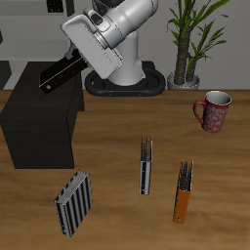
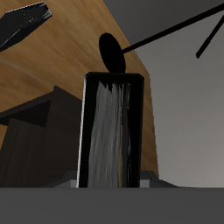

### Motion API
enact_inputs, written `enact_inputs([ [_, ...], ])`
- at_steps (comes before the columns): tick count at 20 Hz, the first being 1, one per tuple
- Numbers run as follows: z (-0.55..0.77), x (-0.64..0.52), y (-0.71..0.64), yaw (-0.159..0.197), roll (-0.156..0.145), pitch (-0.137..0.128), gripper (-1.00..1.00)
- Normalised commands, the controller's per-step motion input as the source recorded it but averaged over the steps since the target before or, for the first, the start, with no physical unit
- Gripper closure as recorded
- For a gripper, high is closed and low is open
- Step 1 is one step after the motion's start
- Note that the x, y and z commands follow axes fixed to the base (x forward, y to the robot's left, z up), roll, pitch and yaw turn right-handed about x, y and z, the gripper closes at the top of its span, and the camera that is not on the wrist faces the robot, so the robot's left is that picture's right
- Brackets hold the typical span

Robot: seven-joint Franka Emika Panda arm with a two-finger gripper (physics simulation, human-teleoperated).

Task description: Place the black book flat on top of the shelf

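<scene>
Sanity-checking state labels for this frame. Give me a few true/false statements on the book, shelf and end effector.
1. The black book is held in the end effector above the shelf. True.
2. The black book already lies flat on the shelf's top. False: it is tilted in the air, clear of the top.
3. A red mug stands on the table near the potted plant. True.
4. The striped book sits on top of the shelf. False: it stands on the table, near the front edge.
5. The orange-brown book lies flat on the table. False: it stands upright.
</scene>
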Motion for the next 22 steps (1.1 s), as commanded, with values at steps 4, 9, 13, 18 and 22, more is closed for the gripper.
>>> enact_inputs([
  [4, -0.02, 0.18, -0.29, 0.008, -0.097, -0.009, 1.00],
  [9, -0.14, 0.07, -0.09, 0.016, -0.011, 0.013, 1.00],
  [13, -0.16, -0.02, -0.07, 0.004, -0.017, 0.035, 1.00],
  [18, -0.11, 0.12, -0.24, 0.002, -0.049, 0.021, 1.00],
  [22, -0.17, 0.20, -0.45, 0.003, -0.070, 0.041, 1.00],
])
